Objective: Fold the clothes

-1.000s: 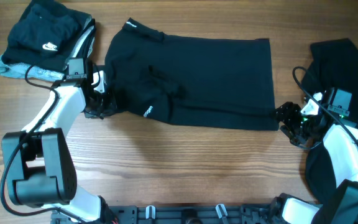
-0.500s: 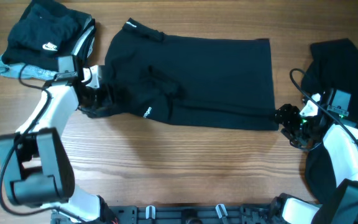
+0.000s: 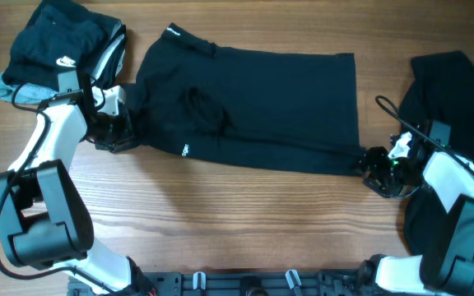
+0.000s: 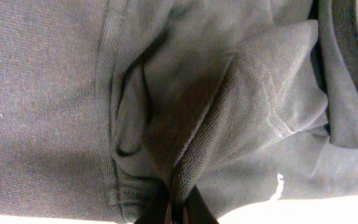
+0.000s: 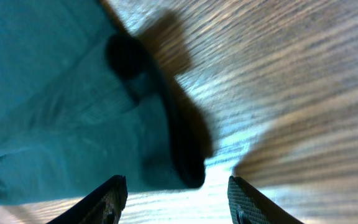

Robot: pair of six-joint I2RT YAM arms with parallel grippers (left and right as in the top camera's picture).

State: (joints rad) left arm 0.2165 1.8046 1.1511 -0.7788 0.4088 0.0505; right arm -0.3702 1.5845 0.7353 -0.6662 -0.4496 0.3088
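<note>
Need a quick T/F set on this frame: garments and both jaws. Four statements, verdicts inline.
1. The left gripper is shut on a fold of the spread black garment. True.
2. The right gripper is clamped on that garment's corner. False: its jaws stand open at the corner.
3. The swoosh garment lies at the overhead view's upper left. True.
4. Nothing lies on the table by the right arm. False: a dark garment lies there.
</note>
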